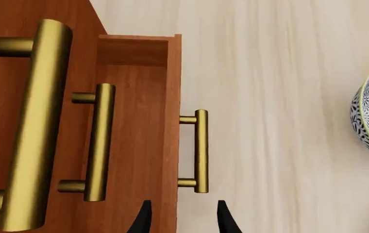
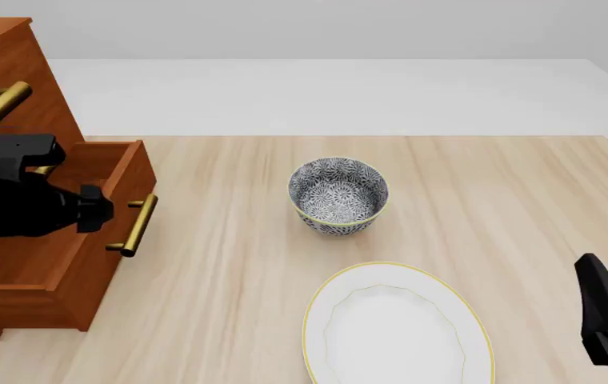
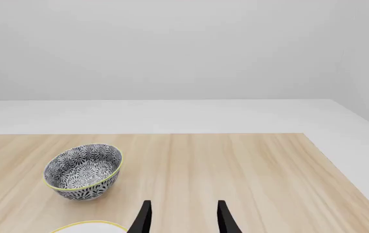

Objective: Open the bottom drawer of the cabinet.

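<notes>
Your left gripper (image 1: pixel 181 221) hung unclenched and empty, its fingers straddling the line of the bottom drawer's (image 2: pixel 90 232) brass handle (image 1: pixel 199 150) just ahead. That drawer stood pulled out from the cabinet (image 2: pixel 6 64). Your right gripper (image 3: pixel 181 221) was spread too, the patterned bowl (image 3: pixel 84 171) ahead of it.

A small round bowl (image 2: pixel 338 196) with a dense blue-and-white floral pattern and a thin yellow-green rim stands upright near the centre of the front view, on a pale wooden table (image 2: pixel 475 208) whose grain runs towards the far edge. Below it, at the bottom centre of that view, lies a white plate (image 2: pixel 395 328) with a yellow rim, close to the bowl but not touching it, its near edge cut off by the frame. Beyond the table is a plain light grey floor (image 2: pixel 336 96).
</notes>
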